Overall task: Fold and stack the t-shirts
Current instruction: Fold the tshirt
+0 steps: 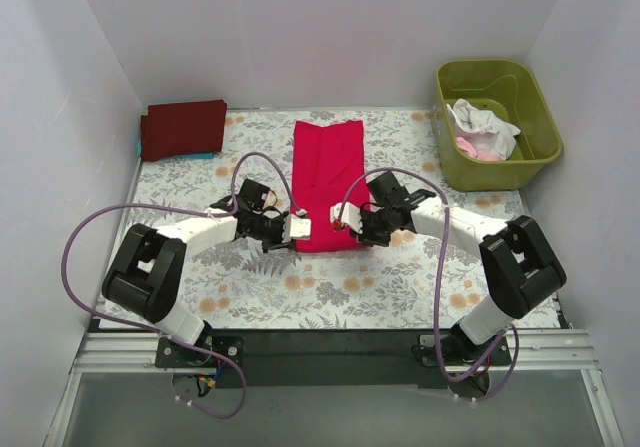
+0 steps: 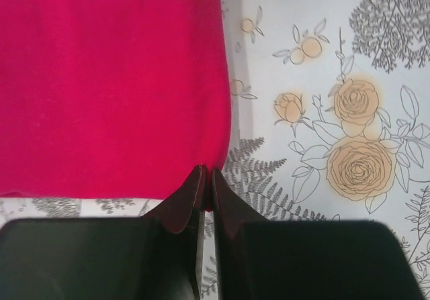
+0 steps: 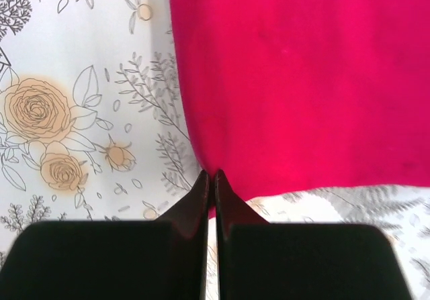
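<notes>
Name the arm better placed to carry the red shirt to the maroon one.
Left, probably. The maroon t-shirt lies folded far left, on that arm's side, and the left gripper is shut on the near left corner of the red t-shirt. The right gripper holds the opposite corner.

Overhead view: bright, even light is falling from above, the pale walls [image 1: 300,27] bouncing it; the left arm [image 1: 190,232] and right arm [image 1: 470,229] are laying faint, short shadows on the surface [image 1: 400,287]. Wrist views: the red shirt [image 2: 107,78] is glowing oversaturated, its weave washing out, a soft grey shadow edging it. Left claw [image 2: 206,176] and right claw [image 3: 209,178] are showing near-black, slightly soft; the flower print [image 2: 363,166] is reading crisp.
</notes>
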`<state>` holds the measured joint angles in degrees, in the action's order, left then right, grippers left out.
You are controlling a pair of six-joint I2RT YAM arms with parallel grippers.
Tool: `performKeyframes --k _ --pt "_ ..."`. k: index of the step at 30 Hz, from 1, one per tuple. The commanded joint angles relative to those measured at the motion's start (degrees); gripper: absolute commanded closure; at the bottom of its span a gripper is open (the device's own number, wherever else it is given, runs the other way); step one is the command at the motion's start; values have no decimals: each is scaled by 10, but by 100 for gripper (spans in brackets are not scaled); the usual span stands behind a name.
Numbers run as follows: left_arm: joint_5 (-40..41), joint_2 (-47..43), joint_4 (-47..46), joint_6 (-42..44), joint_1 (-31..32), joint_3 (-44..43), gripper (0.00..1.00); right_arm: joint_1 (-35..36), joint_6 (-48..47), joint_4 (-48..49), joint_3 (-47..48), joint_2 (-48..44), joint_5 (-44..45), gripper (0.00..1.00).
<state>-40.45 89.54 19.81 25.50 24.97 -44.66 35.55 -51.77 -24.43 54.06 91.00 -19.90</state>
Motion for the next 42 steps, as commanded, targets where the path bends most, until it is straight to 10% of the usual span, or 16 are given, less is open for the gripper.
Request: performKeyframes --k 1,14,24,42 --pt "-7 -34 62 -41 -5 -56 100 -17 11 -46 48 -49 -7 99" --pt "-53 -164 237 -28 4 -109 100 -17 10 -179 62 -178 -18 99" --pt "-127 -312 437 -78 56 -143 100 117 110 -322 58 -328 -52 99" --pt "-122 -11 315 -84 -82 -293 100 -60 -104 -334 303 30 -119 99"
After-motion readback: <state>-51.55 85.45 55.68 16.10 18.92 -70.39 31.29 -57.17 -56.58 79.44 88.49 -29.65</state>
